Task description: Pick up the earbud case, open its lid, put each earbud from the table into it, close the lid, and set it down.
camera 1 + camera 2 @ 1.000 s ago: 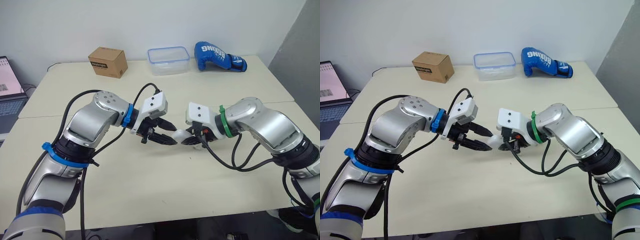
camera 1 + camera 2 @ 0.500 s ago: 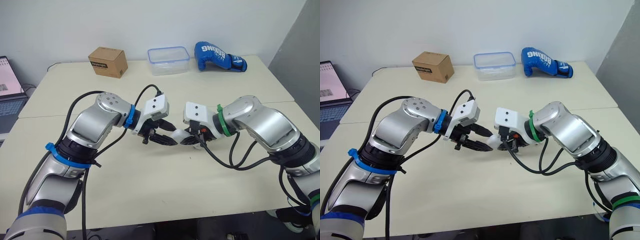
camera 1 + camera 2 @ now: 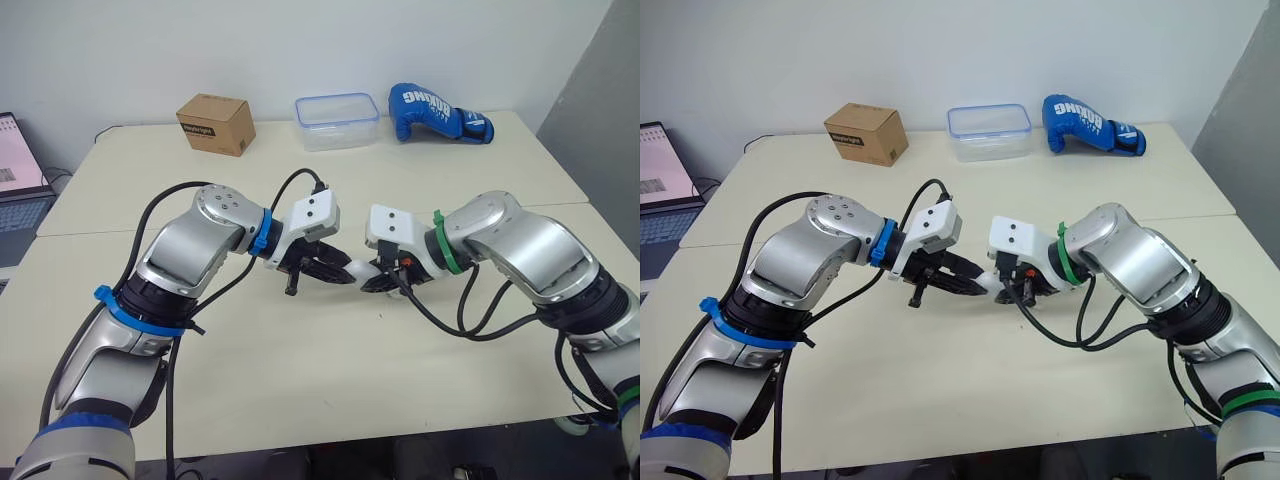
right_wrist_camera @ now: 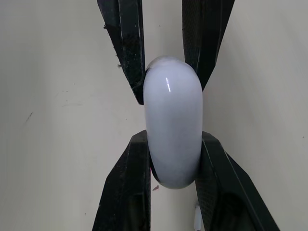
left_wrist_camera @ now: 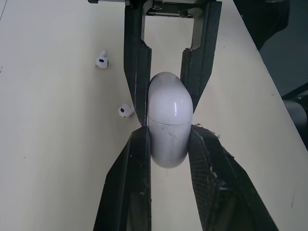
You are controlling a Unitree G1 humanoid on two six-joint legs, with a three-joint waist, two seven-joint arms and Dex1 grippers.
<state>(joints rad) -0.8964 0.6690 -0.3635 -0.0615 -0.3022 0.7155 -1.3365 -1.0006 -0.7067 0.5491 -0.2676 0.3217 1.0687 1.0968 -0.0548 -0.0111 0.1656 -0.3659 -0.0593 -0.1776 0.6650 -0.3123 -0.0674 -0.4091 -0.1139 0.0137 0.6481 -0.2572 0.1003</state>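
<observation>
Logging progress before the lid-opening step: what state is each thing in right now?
Earbud case: lid shut, clamped between both hands.
Left hand: shut on the earbud case.
Right hand: shut on the earbud case.
First earbud: loose on the table.
Second earbud: loose on the table.
Plastic container: lid on.
Cardboard box: closed.
Laptop: open, screen lit.

Glossy white earbud case [image 5: 167, 126], lid shut, two loose earbuds [image 5: 101, 59]
</observation>
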